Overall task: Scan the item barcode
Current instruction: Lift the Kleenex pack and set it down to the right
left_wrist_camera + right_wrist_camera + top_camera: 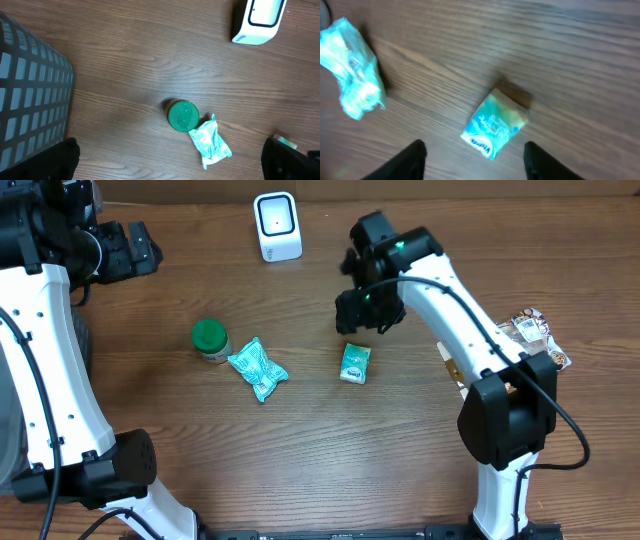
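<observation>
We see a brown wood-grain worktop (300,440) filling the view, with a white arm on each side. The left arm (40,360) rises along the left edge and bends to the far left corner. The left fingers (285,162) are spread as wide as they go, showing as dark shapes in the two lower corners of the left wrist view, with nothing between them.

The right arm (450,300) reaches in from the right towards the middle. The right fingers (415,160) stand apart and hold nothing.

A dark mesh basket (30,90) fills the left side of the left wrist view. At the far edge stands a white scanner (277,225), its window towards us. A few printed snack packs (535,335) lie at the right edge, partly behind the right arm.

Left of centre lies a crumpled teal wrapper (257,368). Touching or just beside it, on its far left, is a small jar with a green lid (210,340), upright.

The item for scanning, a small teal packet (355,363), lies flat on the worktop just on the near side of the right fingers. In the right wrist view it sits ahead of the two tips, clear of both. It is well apart from the scanner, and we cannot make out a barcode on it.
</observation>
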You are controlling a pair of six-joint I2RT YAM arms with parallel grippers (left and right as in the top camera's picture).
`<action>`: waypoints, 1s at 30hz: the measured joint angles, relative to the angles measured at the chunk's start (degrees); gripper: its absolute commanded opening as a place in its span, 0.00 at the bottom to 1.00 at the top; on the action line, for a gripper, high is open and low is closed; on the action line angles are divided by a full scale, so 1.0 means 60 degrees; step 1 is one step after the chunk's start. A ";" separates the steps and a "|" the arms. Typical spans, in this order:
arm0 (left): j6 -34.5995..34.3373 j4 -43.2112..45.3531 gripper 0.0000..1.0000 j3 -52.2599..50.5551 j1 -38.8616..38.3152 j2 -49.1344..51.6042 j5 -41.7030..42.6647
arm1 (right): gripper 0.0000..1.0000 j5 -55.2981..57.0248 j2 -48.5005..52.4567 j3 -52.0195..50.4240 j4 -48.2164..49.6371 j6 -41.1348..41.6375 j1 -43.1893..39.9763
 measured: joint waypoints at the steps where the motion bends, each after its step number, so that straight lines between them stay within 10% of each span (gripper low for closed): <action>1: -0.0004 0.0004 0.99 0.0000 0.0000 0.0000 -0.0004 | 0.46 0.0000 0.0000 -0.0229 0.0240 -0.0058 0.0033; 7: -0.0004 0.0004 1.00 0.0000 0.0000 0.0000 -0.0004 | 0.24 -0.0546 0.0004 -0.1606 0.1614 -0.0328 0.0135; 30: -0.0004 0.0000 1.00 0.0000 0.0000 0.0000 -0.0004 | 0.21 0.0543 0.0004 -0.2200 0.3373 0.1042 0.0386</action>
